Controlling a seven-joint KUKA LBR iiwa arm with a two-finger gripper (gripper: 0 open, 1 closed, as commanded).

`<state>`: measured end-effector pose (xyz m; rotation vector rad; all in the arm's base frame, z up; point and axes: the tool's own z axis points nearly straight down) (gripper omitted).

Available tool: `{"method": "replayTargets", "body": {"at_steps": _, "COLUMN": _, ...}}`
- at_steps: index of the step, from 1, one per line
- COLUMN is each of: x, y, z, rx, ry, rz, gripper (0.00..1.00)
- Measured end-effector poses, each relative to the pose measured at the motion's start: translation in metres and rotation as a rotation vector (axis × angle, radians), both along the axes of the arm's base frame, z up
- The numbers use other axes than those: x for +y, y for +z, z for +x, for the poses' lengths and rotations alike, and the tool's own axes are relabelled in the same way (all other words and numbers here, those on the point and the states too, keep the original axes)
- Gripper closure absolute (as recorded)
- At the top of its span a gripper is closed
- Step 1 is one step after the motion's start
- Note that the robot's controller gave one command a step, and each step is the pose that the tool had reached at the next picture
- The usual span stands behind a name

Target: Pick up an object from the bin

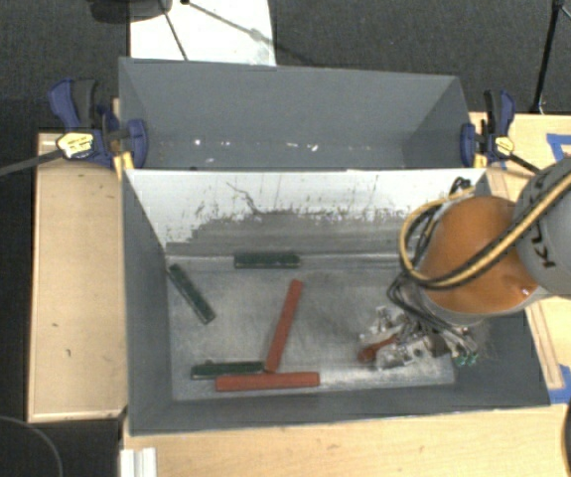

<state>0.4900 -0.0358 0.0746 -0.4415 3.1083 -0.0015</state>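
Nearest the lens: orange wrist cover [479,266] with looped cables, hanging over the right end of the grey bin [295,117]. From the left: dark green stick [191,294] tilted near the left wall; another green stick [265,260] flat along the back wall; third green stick [227,370] by the front wall, touching a red stick [267,381] laid along that wall; long red stick [283,326] slanting up from those two. Then bare floor. Then a short red piece [372,351] on the front right floor, right against the gripper [404,348], low and close to the right and front walls. Spread or pressed together: cannot tell.
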Motion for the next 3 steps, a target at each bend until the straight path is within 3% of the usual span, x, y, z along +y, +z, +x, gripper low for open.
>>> {"method": "replayTargets", "body": {"at_steps": 1, "x": 0.028, "y": 0.015, "z": 0.016, "rx": 0.002, "ry": 0.164, "rz": 0.001, "gripper": 1.00}}
{"method": "replayTargets", "body": {"at_steps": 2, "x": 0.028, "y": 0.015, "z": 0.016, "rx": 0.002, "ry": 0.164, "rz": 0.001, "gripper": 1.00}}
{"method": "replayTargets", "body": {"at_steps": 3, "x": 0.032, "y": 0.153, "z": 0.022, "rx": -0.001, "ry": 0.182, "rz": 0.001, "gripper": 1.00}}
